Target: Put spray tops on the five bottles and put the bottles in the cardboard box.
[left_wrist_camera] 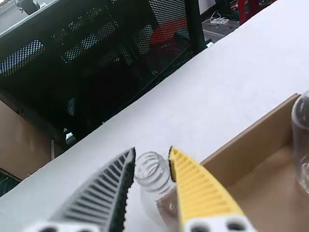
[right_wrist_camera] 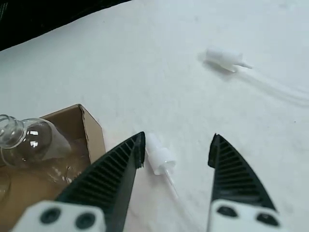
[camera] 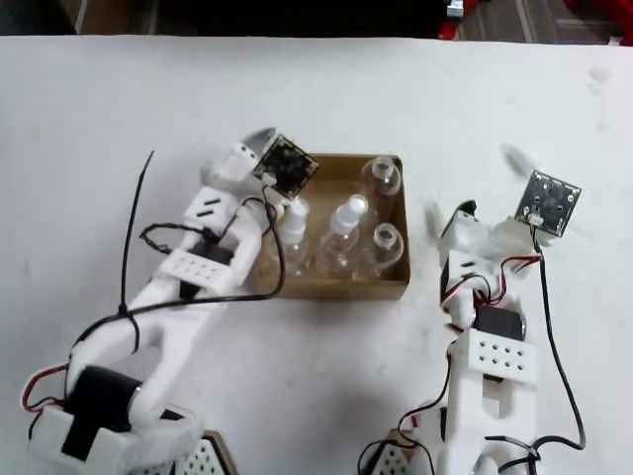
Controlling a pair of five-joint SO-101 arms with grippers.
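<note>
No readable text, labels or numbers; print possibly too small.

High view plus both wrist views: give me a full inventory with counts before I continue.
cardboard box: one, brown, mid-table between the arms.
boxed bottles: four, clear, standing in the box; two open-necked, two with white tops.
open-necked bottle: one, clear, at the box's corner.
spray tops: two, white, loose on the table by the right arm; the other lies farther off.
table: one, white.
left end effector: grey and yellow fingers, shut on the open-necked bottle's neck.
right end effector: black fingers, open, straddling the nearer spray top.
</note>
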